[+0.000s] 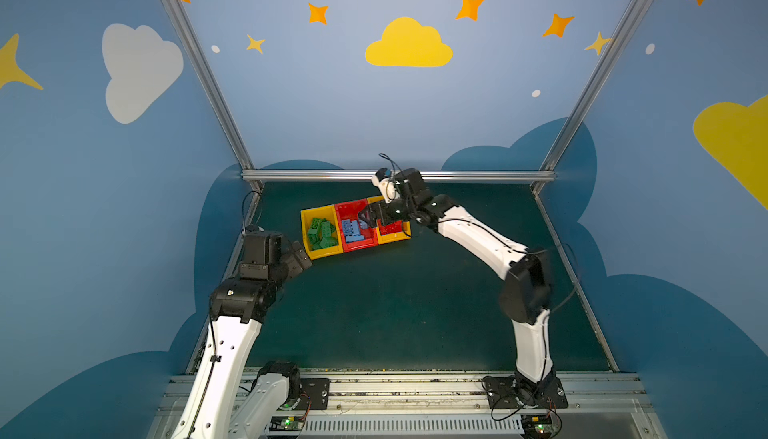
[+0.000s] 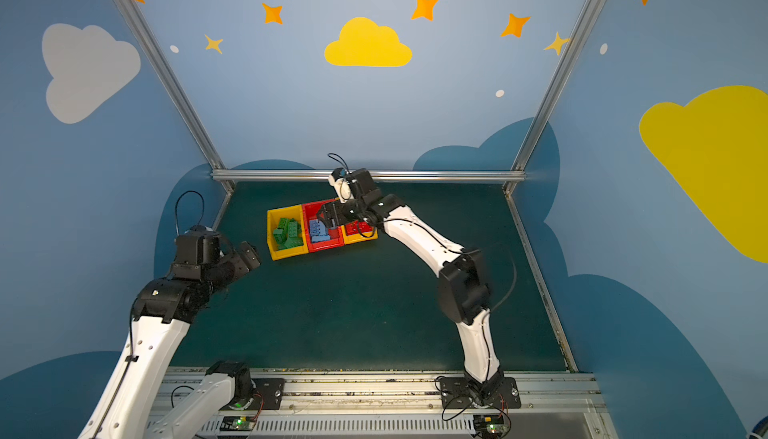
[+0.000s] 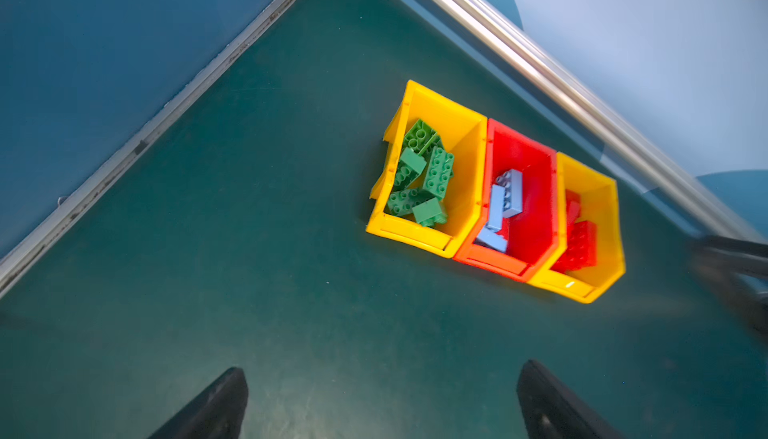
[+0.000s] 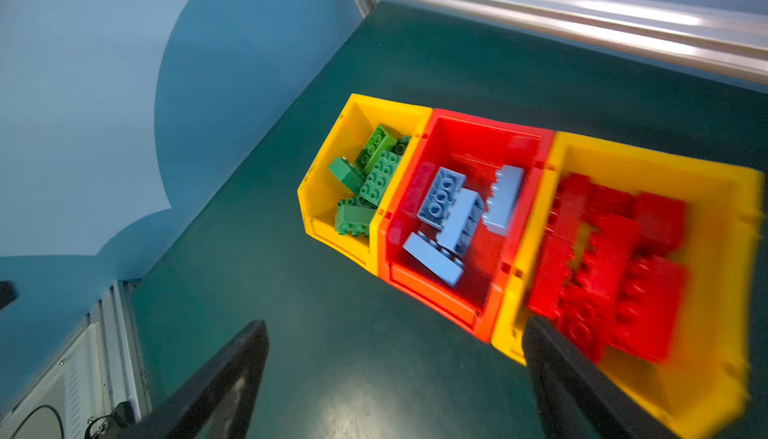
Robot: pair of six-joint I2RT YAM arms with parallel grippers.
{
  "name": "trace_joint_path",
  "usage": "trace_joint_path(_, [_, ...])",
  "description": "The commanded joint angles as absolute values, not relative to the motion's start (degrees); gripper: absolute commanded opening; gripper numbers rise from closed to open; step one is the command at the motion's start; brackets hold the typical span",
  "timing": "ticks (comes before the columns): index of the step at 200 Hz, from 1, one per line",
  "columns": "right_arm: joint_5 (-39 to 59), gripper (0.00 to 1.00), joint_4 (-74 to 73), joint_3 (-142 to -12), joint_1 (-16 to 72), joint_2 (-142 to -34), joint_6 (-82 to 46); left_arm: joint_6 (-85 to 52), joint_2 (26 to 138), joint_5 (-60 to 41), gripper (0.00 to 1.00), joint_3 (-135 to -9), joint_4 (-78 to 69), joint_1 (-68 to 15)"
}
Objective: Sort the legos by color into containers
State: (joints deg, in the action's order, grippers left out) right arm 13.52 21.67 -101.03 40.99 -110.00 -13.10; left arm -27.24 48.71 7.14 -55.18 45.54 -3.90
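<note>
Three joined containers stand at the back of the mat. The left yellow bin holds several green legos. In the red middle bin lie light blue legos. Red legos fill the right yellow bin. My right gripper hovers open over the red and right yellow bins, holding nothing. My left gripper stays open and empty, just left of the bins.
An aluminium rail runs along the back edge close behind the bins, with slanted posts and blue walls on both sides. The dark green mat stretches toward the front. My right arm shows blurred beside the bins in the left wrist view.
</note>
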Motion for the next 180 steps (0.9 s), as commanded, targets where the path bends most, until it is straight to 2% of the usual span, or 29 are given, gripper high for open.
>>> trace_joint_path(1, [7.0,0.94,25.0,-88.7,39.5,-98.8,-11.5,-23.1,47.0,11.8,1.0,-50.1,36.0,-3.7])
trace_joint_path(54, [-12.0,0.95,28.8,-61.8,34.8,-72.6,-9.5,-18.2,42.5,20.6,1.0,-34.2,11.0,-2.7])
trace_joint_path(70, [-18.3,0.95,24.4,-52.8,32.7,-64.7,-9.5,-17.0,44.8,20.6,1.0,-31.3,5.4,-1.6])
trace_joint_path(112, [-21.8,0.96,6.4,-32.2,26.3,-48.0,-3.9,-12.6,52.8,19.8,1.0,-25.4,-10.8,0.1])
trace_joint_path(140, [-18.9,0.96,-2.7,-26.6,19.5,-47.9,-2.1,-12.5,59.8,16.3,1.0,-22.4,-22.1,2.2])
trace_joint_path(180, [-13.4,0.96,-15.9,-26.9,9.9,-61.1,-0.6,-13.2,70.1,12.7,1.0,-20.0,-32.6,4.6])
